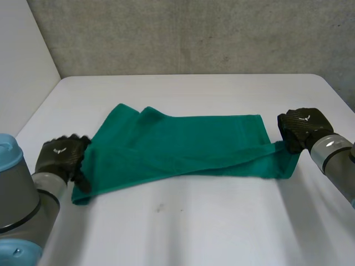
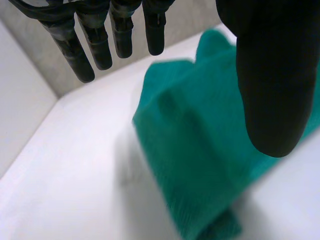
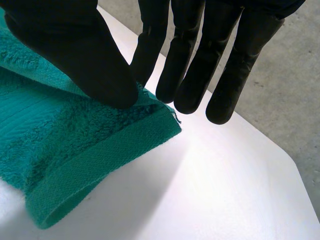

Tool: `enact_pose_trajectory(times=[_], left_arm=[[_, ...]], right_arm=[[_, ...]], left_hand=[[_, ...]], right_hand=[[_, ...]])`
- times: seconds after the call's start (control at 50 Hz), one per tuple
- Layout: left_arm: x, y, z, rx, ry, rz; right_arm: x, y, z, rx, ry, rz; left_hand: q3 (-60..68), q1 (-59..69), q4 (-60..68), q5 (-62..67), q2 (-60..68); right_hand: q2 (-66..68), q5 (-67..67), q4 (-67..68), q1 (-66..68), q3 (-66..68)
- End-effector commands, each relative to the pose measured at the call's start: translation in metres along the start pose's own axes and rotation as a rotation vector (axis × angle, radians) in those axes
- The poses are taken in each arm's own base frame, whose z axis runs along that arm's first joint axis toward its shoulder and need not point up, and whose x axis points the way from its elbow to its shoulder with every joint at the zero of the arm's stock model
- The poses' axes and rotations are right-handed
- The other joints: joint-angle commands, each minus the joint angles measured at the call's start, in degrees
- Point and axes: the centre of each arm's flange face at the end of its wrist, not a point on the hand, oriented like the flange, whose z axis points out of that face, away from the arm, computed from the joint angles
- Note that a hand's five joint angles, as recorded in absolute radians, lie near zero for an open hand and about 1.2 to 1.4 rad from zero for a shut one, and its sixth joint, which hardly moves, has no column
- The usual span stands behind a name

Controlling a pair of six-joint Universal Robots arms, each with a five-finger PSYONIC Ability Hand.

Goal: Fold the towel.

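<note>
A green towel (image 1: 183,147) lies folded into a long band across the middle of the white table (image 1: 194,221). My left hand (image 1: 58,155) hovers at the towel's left end, just beside its near corner. In the left wrist view its fingers (image 2: 120,35) hang straight and its thumb (image 2: 270,75) stands apart, with the towel (image 2: 200,150) lying loose below them. My right hand (image 1: 302,127) is at the towel's right end. There its thumb (image 3: 75,45) pinches the towel's corner (image 3: 65,135) against a finger, lifting that corner slightly off the table.
A grey concrete wall (image 1: 194,33) runs behind the table, and a white panel (image 1: 22,55) stands at its left. The table's right edge (image 1: 338,94) lies close beyond my right hand. Bare tabletop stretches in front of the towel.
</note>
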Motion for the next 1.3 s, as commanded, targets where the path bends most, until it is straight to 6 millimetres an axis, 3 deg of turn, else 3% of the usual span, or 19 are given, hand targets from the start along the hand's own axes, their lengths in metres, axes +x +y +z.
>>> enact_pose_trajectory(times=[0.02,0.18,0.28,0.34,0.48,0.5,0.54,0.56,0.58,0.62,0.64,0.74,0.86,0.94,0.96,1.06,1.14,1.22,1.3], left_arm=[[-0.012,0.021,0.019,-0.094,-0.045,-0.03],[-0.022,0.031,0.045,-0.141,-0.067,-0.057],[-0.018,0.037,0.054,-0.151,0.01,-0.089],[-0.013,0.033,0.053,-0.134,0.072,-0.131],[-0.019,0.003,0.046,-0.036,0.058,-0.132],[-0.019,0.003,0.046,-0.035,0.057,-0.132],[-0.029,-0.041,0.026,0.108,0.036,-0.134],[-0.029,-0.041,0.025,0.109,0.035,-0.134],[-0.037,-0.08,-0.001,0.239,0.022,-0.123],[-0.041,-0.102,-0.019,0.31,0.019,-0.095],[-0.042,-0.111,-0.029,0.344,0.015,-0.073],[-0.047,-0.14,-0.066,0.429,-0.003,0.103],[-0.036,-0.129,-0.072,0.353,0.049,0.296],[-0.027,-0.092,-0.04,0.159,0.101,0.39],[-0.024,-0.081,-0.03,0.107,0.116,0.402],[-0.02,-0.061,-0.008,0.018,0.136,0.415],[-0.014,-0.034,0.031,-0.107,0.141,0.475],[-0.012,-0.031,0.053,-0.125,0.115,0.54],[0.002,-0.053,0.077,-0.039,0.09,0.624]], right_arm=[[0.0,0.0,0.0,-0.001,-0.001,-0.002],[0.0,0.0,0.0,0.0,0.0,-0.002],[-0.001,0.001,0.0,-0.003,-0.002,-0.001],[0.0,0.0,0.0,0.001,0.002,-0.002],[0.011,-0.013,-0.001,0.03,0.031,-0.016],[0.021,-0.029,-0.007,0.059,0.061,-0.058],[0.025,-0.041,-0.016,0.064,0.067,-0.109],[0.026,-0.046,-0.022,0.058,0.067,-0.136],[0.026,-0.046,-0.022,0.058,0.067,-0.137],[0.03,-0.055,-0.034,0.044,0.069,-0.196],[0.044,-0.077,-0.058,0.03,0.102,-0.327],[0.057,-0.099,-0.088,0.013,0.164,-0.462],[0.052,-0.096,-0.104,-0.067,0.144,-0.536],[0.042,-0.073,-0.093,-0.142,0.068,-0.542],[0.029,-0.052,-0.08,-0.207,-0.009,-0.553],[0.005,-0.021,-0.062,-0.3,-0.13,-0.577],[-0.007,0.002,-0.045,-0.388,-0.172,-0.595],[-0.006,0.007,-0.024,-0.409,-0.14,-0.61],[0.003,-0.002,0.008,-0.378,-0.069,-0.614]], left_hand=[[-0.7,-1.4,-0.4,0.1,0.0],[10.3,9.7,10.7,11.2,11.0],[32.0,31.3,32.4,32.9,32.7],[65.4,64.7,65.8,66.2,66.1],[65.5,64.8,65.9,66.4,66.2],[65.5,64.8,65.9,66.4,66.2],[65.5,64.8,65.9,66.4,66.2],[65.5,64.8,65.9,66.4,66.2],[65.5,64.8,65.9,66.4,66.2],[65.5,64.8,65.9,66.4,66.2],[65.5,64.8,65.9,66.4,66.2],[65.5,64.8,65.9,66.4,66.2],[65.5,64.8,65.9,66.4,66.2],[65.5,64.8,65.9,66.4,66.2],[65.5,64.8,65.9,66.4,66.2],[65.5,64.8,65.9,66.4,66.2],[65.5,64.8,65.9,66.4,66.2],[65.5,64.8,65.9,66.4,66.2],[65.5,64.8,65.9,66.4,66.2]], right_hand=[[12.0,13.1,11.9,24.3,12.3],[12.0,13.1,11.9,24.3,12.3],[12.0,13.1,11.9,24.3,12.3],[12.0,13.1,11.9,24.3,12.3],[12.0,13.1,11.9,24.3,12.3],[12.0,13.1,11.9,24.3,12.3],[12.0,13.1,11.9,24.3,12.3],[12.0,13.1,11.9,24.3,12.3],[12.0,13.1,11.9,24.3,12.3],[12.0,13.1,11.9,24.3,12.3],[12.0,13.1,11.9,24.3,12.3],[12.0,13.1,11.9,24.3,12.3],[12.0,13.1,11.9,24.3,12.3],[12.0,13.1,11.9,24.3,12.3],[12.0,13.1,11.9,24.3,12.3],[12.0,13.1,11.9,24.3,12.3],[12.0,13.1,11.9,24.3,12.3],[12.0,13.1,11.9,24.3,12.3],[12.0,13.1,11.9,24.3,12.3]])
